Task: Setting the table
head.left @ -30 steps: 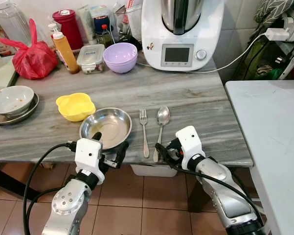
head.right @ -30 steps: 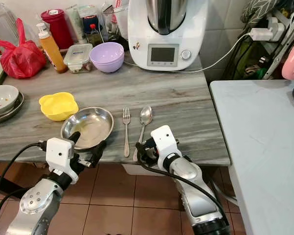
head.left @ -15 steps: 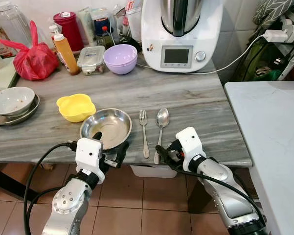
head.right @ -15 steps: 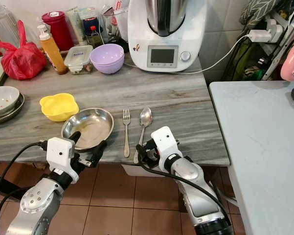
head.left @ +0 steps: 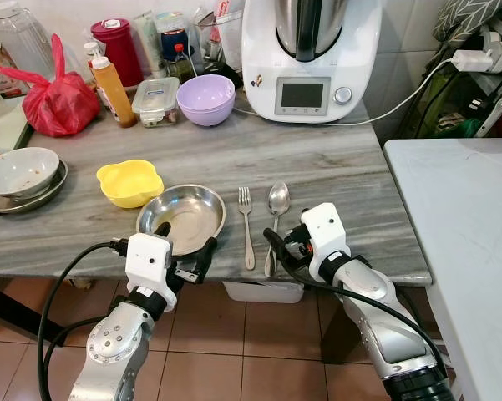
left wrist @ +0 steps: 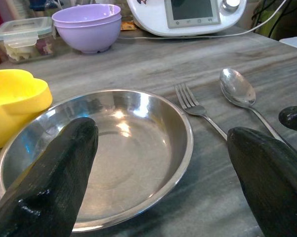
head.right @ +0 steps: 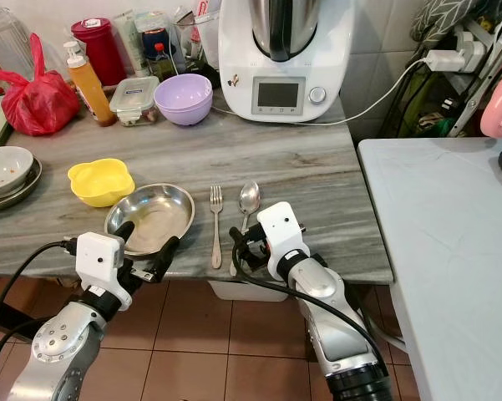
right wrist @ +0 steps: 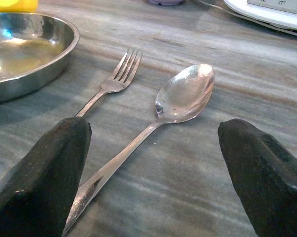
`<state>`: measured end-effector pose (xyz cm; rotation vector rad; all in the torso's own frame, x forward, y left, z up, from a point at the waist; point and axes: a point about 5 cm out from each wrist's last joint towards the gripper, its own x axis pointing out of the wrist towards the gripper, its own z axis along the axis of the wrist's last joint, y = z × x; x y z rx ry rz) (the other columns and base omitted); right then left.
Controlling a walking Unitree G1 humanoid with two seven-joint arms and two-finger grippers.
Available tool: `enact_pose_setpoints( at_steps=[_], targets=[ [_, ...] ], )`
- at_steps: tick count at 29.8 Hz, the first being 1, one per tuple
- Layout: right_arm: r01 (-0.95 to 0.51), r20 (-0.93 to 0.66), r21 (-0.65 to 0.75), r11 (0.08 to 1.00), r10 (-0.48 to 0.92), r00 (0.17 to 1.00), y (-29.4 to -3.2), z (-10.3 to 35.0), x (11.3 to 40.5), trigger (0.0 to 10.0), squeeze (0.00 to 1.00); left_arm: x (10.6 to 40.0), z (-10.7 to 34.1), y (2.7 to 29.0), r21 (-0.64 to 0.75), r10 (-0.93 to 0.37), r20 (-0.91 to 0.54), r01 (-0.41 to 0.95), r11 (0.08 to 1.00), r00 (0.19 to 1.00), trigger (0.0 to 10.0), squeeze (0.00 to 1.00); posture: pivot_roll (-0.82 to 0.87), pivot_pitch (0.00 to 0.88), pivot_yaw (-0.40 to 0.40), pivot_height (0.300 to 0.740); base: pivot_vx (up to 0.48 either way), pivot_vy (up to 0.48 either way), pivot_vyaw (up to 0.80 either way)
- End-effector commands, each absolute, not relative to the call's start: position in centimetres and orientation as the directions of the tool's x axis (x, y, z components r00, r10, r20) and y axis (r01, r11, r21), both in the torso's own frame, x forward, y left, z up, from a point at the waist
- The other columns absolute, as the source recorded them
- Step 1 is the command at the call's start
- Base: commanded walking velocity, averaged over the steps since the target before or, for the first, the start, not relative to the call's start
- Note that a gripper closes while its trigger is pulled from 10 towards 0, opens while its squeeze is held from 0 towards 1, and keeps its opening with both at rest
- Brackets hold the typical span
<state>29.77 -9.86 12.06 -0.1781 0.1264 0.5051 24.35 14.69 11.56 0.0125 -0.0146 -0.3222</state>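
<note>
A steel plate [head.left: 181, 219] lies near the front edge of the grey marble table [head.left: 334, 171]. To its right lie a fork [head.left: 246, 224] and a spoon [head.left: 276, 213], side by side. My left gripper [head.left: 185, 247] is open at the table's edge, with one finger over the plate's near rim [left wrist: 138, 207] and the other just off it. My right gripper [right wrist: 153, 163] is open and low over the edge, its fingers on either side of the spoon's handle [right wrist: 118, 163] without touching it. A yellow bowl [head.left: 129, 181] stands left of the plate.
Behind stand a purple bowl [head.left: 205, 98], a lidded container [head.left: 154, 98], an orange bottle [head.left: 110, 83], a red bag [head.left: 58, 100] and a white kitchen machine [head.left: 305, 54]. A used bowl on plates [head.left: 18, 171] is at far left. A white table [head.left: 468, 225] adjoins on the right.
My right gripper has risen a little, still at the spoon's handle. The left gripper has barely shifted.
</note>
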Motion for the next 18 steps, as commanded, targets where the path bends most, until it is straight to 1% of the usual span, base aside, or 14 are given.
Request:
enact_pose_setpoints(
  at_steps=[1,4,5,6,18],
  targets=[
    [-0.507,-0.146,-0.155,0.848,0.487,0.861,-9.3,12.4,29.6,10.0,0.16,24.4,11.6,15.2,0.028,-0.301,0.011,0.300,0.953,0.954,10.0,0.00,-0.07,0.098,0.097,0.740,0.000,0.000,0.00],
    [-0.506,-0.162,-0.181,0.843,0.482,0.861,-9.3,12.2,29.6,10.0,0.15,24.4,11.5,15.2,0.027,-0.301,0.011,0.300,0.953,0.954,10.0,0.00,-0.07,0.098,0.097,0.740,0.000,0.000,0.00],
    [-0.503,-0.177,-0.219,0.836,0.473,0.863,-9.3,12.0,29.6,10.0,0.12,24.3,11.5,15.2,0.026,-0.301,0.010,0.301,0.953,0.954,10.0,0.00,-0.07,0.098,0.097,0.740,0.000,0.000,0.00],
    [-0.502,-0.180,-0.230,0.834,0.471,0.864,-9.3,12.0,29.6,10.0,0.12,24.3,11.5,15.2,0.026,-0.301,0.009,0.301,0.953,0.954,10.0,0.00,-0.07,0.098,0.097,0.740,0.000,0.000,0.00],
    [-0.506,-0.257,-0.249,0.826,0.447,0.857,-9.0,10.7,29.5,10.0,0.03,24.3,11.5,15.2,0.024,-0.302,0.008,0.302,0.953,0.953,10.0,0.00,-0.07,0.104,0.093,0.740,0.000,0.000,0.00]
  ],
)
